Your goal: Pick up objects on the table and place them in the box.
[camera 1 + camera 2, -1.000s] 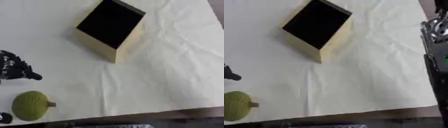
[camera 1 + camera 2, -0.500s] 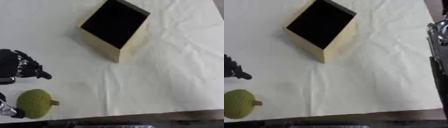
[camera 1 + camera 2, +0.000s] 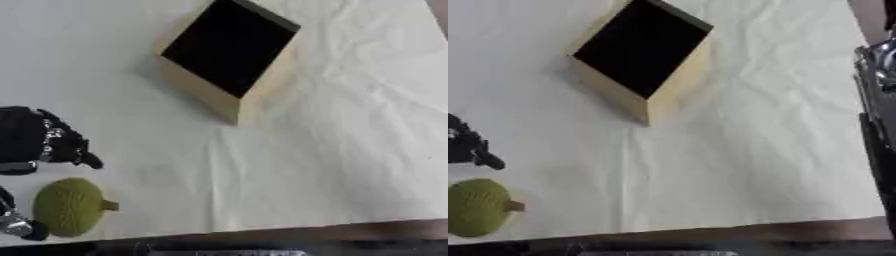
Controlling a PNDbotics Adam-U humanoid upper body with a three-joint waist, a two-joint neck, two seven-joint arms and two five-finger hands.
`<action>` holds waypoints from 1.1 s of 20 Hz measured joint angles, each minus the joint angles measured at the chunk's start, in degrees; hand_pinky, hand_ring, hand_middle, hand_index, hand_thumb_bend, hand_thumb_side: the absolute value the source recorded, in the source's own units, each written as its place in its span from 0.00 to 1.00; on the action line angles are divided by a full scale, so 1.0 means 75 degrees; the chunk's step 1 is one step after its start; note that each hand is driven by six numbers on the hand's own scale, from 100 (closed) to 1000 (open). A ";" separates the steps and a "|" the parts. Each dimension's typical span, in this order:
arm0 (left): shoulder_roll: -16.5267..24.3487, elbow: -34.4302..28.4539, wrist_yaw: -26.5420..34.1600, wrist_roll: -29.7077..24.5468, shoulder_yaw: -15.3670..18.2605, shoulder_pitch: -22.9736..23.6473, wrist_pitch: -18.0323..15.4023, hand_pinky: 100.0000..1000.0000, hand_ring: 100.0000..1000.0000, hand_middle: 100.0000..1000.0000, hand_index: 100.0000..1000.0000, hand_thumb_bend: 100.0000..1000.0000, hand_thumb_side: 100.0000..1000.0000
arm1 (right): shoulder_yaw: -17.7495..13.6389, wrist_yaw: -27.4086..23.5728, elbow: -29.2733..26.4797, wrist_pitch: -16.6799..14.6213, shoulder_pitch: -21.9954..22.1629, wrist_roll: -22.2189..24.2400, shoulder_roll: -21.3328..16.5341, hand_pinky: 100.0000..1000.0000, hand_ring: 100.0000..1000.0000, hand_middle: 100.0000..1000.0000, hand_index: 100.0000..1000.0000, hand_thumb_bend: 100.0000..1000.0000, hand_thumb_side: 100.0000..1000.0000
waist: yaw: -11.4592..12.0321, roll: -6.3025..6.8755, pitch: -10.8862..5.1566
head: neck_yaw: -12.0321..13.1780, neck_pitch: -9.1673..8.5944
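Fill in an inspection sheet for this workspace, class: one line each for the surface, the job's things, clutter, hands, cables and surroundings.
Surface: table under a creased pale cloth; a brown edge shows along the near side.
Job's things: wooden box, open top, dark inside, nothing visible in it, set askew at the far middle. Green round fruit with a short stub, on the cloth at the near left corner, outside the box.
Clutter: nothing seen.
Hands: left hand at the fruit's left, fingers curled, not touching it. Right hand: not in view; only dark arm parts along the right edge.
Cables: nothing seen.
Surroundings: dark strip below the table's near edge, too unclear to name.
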 measured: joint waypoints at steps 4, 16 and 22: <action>-0.0003 0.0000 -0.0029 -0.0220 -0.0004 0.0004 0.0046 0.48 0.48 0.48 0.77 0.73 0.27 | 0.0000 -0.0004 0.0000 0.0000 0.0000 -0.0001 0.0000 0.78 0.64 0.64 0.79 0.34 0.59 | 0.0000 0.0000 0.0000 | -0.0001 0.0000; -0.0215 0.0000 -0.0378 -0.0266 -0.0089 0.0115 0.0273 0.47 0.46 0.47 0.75 0.71 0.25 | 0.0000 -0.0020 0.0000 0.0000 0.0000 -0.0002 0.0016 0.78 0.64 0.64 0.79 0.34 0.59 | 0.0005 -0.0025 0.0000 | -0.0003 0.0000; -0.0344 0.0024 -0.0778 -0.0028 -0.0090 0.0264 0.0302 0.47 0.46 0.47 0.75 0.69 0.24 | 0.0000 -0.0022 0.0000 -0.0002 0.0000 -0.0004 0.0019 0.78 0.64 0.64 0.79 0.34 0.59 | 0.0010 -0.0036 0.0000 | -0.0004 0.0000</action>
